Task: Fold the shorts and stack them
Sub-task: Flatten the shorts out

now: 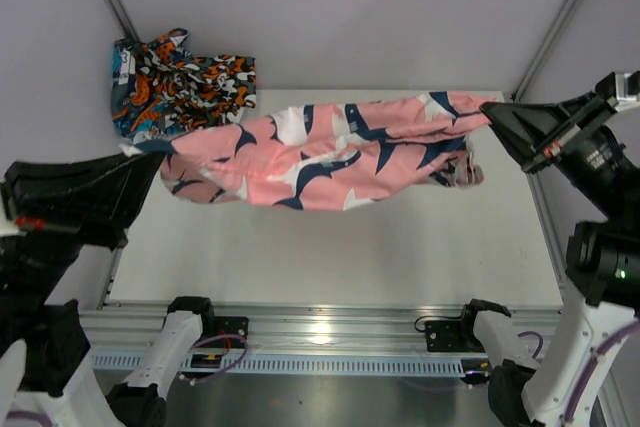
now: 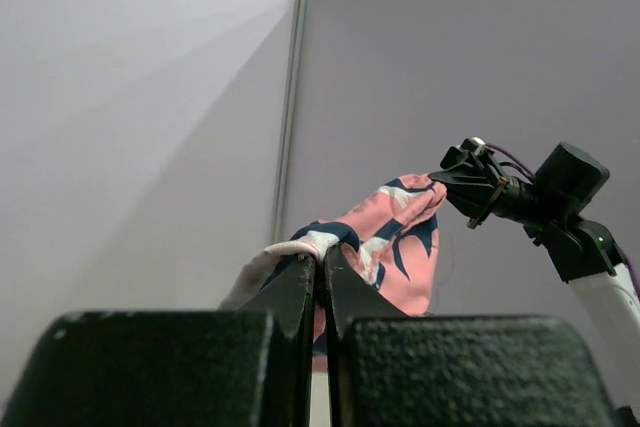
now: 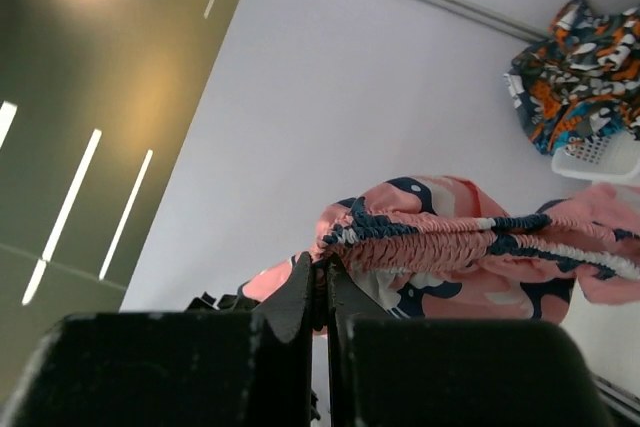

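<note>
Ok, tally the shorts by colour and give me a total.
pink shorts: 1, stretched in the air between the left gripper and the right gripper
teal-navy shorts: 1, in the far-left heap
black shorts with orange-white blotches: 1, in the same heap
Total: 3

Black-and-white twin arms (image 1: 575, 342)
Black wedge-shaped left gripper (image 1: 148, 155) and right gripper (image 1: 488, 113); white lower links (image 1: 165, 347); purple cables (image 1: 215, 362); small green light (image 1: 622, 273).
</note>
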